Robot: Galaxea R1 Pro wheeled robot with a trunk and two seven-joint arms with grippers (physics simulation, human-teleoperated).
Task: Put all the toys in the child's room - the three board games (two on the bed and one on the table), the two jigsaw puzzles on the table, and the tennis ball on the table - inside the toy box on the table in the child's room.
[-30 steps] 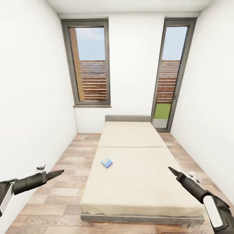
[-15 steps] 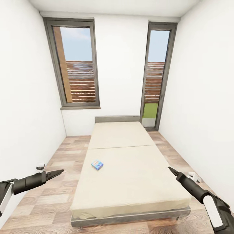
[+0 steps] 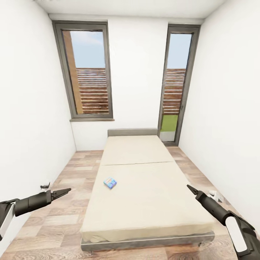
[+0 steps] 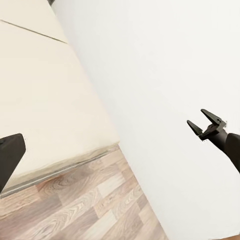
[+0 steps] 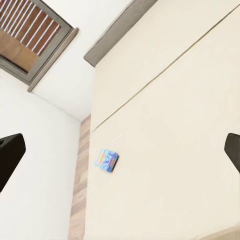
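The child's room [image 3: 144, 83] had white walls, two tall dark-framed windows [image 3: 86, 72] on the far wall and wood-plank floor [image 3: 68, 180] running in open strips on both sides of the one bed [image 3: 144, 195]. The bed's beige cover lay smooth over a grey frame. One small blue square board game [image 3: 110, 183] lay flat near the bed's left edge. The left gripper [image 3: 65, 191] and right gripper [image 3: 190, 189] hovered empty, their fingers wide open.
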